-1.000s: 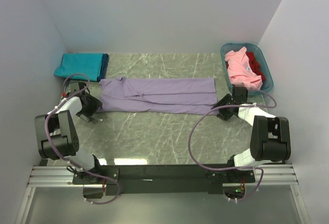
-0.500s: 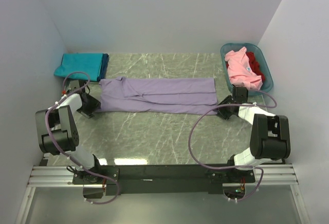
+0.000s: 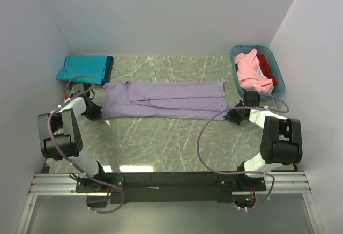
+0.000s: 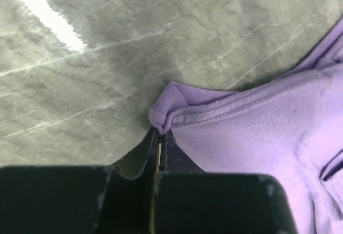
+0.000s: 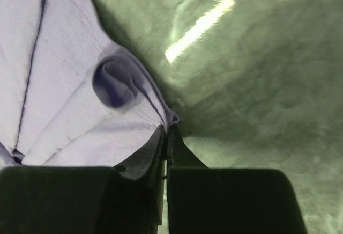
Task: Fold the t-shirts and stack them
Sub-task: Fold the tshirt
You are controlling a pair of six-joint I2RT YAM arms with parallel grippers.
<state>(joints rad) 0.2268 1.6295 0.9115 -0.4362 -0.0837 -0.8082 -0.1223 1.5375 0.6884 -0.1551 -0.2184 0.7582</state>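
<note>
Lavender cloth sits pinched between both pairs of fingers. The left gripper (image 4: pixel 159 137) has its jaws closed tight on a bunched hem corner of the lavender t-shirt (image 3: pixel 166 100), at the shirt's 9 o'clock end. The right gripper (image 5: pixel 165 133) is clamped just as tight on a puckered fold at its 3 o'clock end. Between them the shirt lies as a long flat band across the marble-patterned table (image 3: pixel 161 143). In the far corner at 10 o'clock rests a folded teal t-shirt (image 3: pixel 81 67), with a dark blue t-shirt (image 3: pixel 109 68) showing at its 3 o'clock edge. At 2 o'clock a teal-blue basket (image 3: pixel 249 46) holds a pink t-shirt (image 3: pixel 251 73) and a red t-shirt (image 3: pixel 268 72).
</note>
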